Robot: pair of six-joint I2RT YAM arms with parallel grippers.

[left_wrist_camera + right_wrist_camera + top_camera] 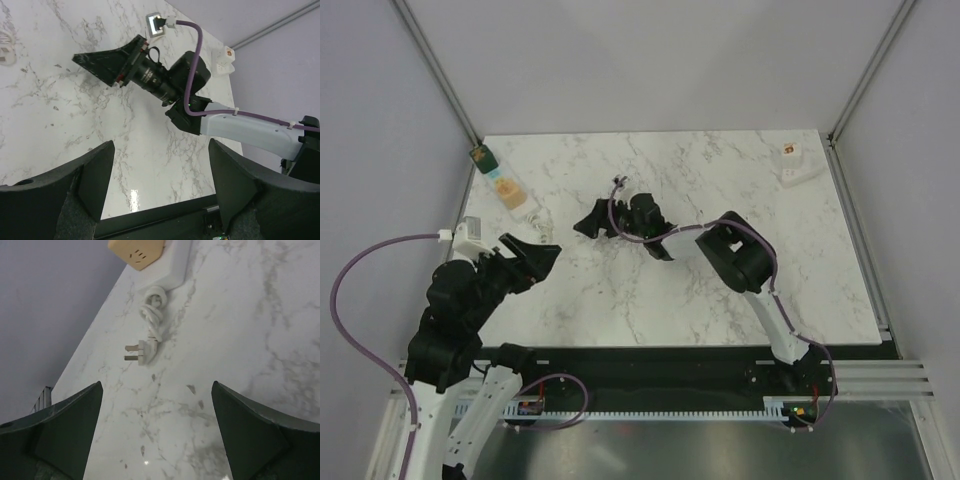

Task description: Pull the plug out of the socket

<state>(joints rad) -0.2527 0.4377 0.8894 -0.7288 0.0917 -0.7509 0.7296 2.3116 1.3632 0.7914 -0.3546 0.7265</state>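
Observation:
A white power strip [507, 192] lies at the table's far left, with a green plug [483, 155] seated at its far end. Its own coiled cord and white plug [541, 226] lie loose on the marble beside it. In the right wrist view the strip's end [172, 265], the coil [152, 310] and the loose plug [140, 352] lie ahead of my open, empty right gripper [157, 430]. My right gripper [592, 222] hovers mid-table and points left. My left gripper [535, 255] is open and empty high above the table; it also shows in the left wrist view [160, 185].
A small white adapter with an orange mark [792, 163] sits at the far right corner, and shows in the left wrist view [222, 60]. Grey walls enclose the table. The right arm [740, 255] stretches across the middle. Bare marble [620, 300] lies in front.

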